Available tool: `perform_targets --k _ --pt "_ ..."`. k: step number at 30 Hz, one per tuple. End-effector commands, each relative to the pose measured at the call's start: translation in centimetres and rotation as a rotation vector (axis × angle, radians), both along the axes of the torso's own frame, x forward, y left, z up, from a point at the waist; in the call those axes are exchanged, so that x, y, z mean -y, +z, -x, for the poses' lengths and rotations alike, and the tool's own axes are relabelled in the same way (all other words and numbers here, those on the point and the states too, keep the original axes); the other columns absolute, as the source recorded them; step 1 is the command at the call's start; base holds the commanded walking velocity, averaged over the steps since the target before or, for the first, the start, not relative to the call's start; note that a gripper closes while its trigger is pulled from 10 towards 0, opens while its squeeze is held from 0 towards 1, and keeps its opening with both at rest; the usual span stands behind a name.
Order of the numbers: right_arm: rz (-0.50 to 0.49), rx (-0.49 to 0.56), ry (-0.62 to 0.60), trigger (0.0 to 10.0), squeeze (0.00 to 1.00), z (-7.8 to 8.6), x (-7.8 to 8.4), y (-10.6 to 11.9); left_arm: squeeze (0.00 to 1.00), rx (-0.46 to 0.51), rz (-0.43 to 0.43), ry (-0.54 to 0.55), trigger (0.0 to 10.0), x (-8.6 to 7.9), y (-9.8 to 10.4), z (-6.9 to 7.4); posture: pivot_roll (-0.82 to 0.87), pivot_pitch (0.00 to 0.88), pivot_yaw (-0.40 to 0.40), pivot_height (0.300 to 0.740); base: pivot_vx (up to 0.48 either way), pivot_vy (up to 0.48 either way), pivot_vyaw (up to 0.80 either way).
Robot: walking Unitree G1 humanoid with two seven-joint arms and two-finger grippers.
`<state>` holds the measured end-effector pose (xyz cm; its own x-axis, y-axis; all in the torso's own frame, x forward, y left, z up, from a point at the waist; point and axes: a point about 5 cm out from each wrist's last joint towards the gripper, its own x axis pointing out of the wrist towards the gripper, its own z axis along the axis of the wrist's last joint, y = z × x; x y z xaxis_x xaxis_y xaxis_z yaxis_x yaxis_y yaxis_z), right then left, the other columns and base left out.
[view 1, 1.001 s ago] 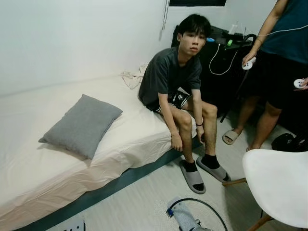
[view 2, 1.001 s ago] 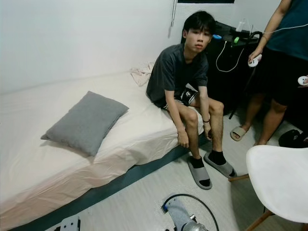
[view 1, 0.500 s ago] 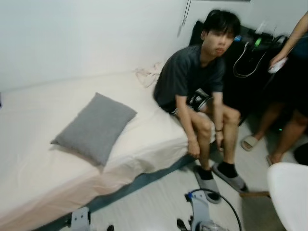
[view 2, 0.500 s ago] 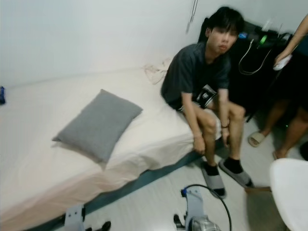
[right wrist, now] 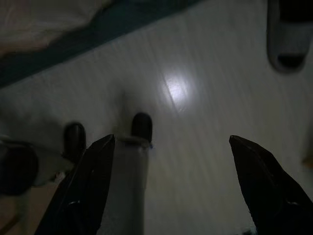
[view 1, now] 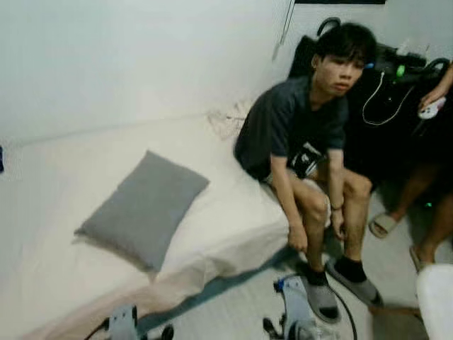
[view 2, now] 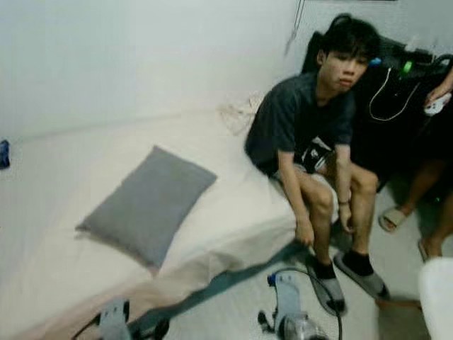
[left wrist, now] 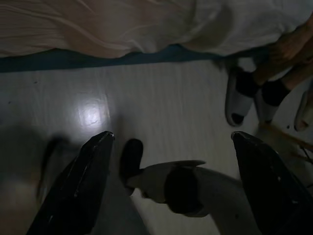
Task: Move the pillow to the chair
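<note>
**Pillow on the bed, both end effectors low and spread**

The grey pillow (view 1: 144, 209) lies flat on the white bed (view 1: 42, 212), near its front edge and to the robot's left of a person (view 1: 311, 142) who sits on the bed's edge in a dark shirt with grey slippers (view 1: 322, 301) on the pale floor (left wrist: 161, 98). A white chair (view 1: 437, 301) shows only as a corner at the lower right, well apart from the pillow. A second person's legs (view 1: 425, 219) stand at the far right beside dark furniture with cables.

The left end effector (left wrist: 171, 181) hangs above the floor in front of the bed, its two black fingers (left wrist: 78, 186) spread wide with nothing between them. The right end effector (right wrist: 171, 181) likewise hangs over the floor, fingers (right wrist: 83, 186) spread wide and empty.
</note>
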<state>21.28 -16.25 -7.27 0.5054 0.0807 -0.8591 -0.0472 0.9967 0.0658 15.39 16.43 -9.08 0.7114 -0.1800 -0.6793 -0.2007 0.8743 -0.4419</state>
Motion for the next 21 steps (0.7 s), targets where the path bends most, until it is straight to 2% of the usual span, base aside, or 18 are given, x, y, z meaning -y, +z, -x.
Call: perform_targets --k 1,7,11,15,21 --pt "0.000 -0.011 0.008 10.0 0.00 0.4 -0.3 -0.2 0.00 -0.016 -0.002 0.006 10.0 -0.3 -0.2 0.5 0.05 0.036 -0.122 0.740 0.259 0.000 0.00" --pt "0.004 -0.006 0.018 10.0 0.00 0.3 -0.3 -0.2 0.00 -0.017 0.001 0.004 10.0 -0.3 -0.2 0.5 0.05 0.041 -0.121 0.740 0.263 0.000 0.00" --pt "-0.082 0.027 0.018 10.0 0.00 -0.2 -1.1 0.1 0.00 -0.017 0.001 -0.001 10.0 -0.2 -0.2 0.5 0.04 0.040 -0.118 0.740 0.264 0.000 0.00" --pt "-0.123 0.055 0.057 10.0 0.00 -0.5 -1.7 0.3 0.00 -0.016 0.003 -0.004 10.0 -0.2 -0.2 0.4 0.04 0.039 -0.120 0.740 0.266 0.000 0.00" --pt "-0.143 0.061 0.129 10.0 0.00 -0.5 -2.5 0.4 0.00 -0.028 0.005 0.012 10.0 -0.1 -0.2 0.4 0.05 0.039 -0.122 0.740 0.041 0.000 0.76"
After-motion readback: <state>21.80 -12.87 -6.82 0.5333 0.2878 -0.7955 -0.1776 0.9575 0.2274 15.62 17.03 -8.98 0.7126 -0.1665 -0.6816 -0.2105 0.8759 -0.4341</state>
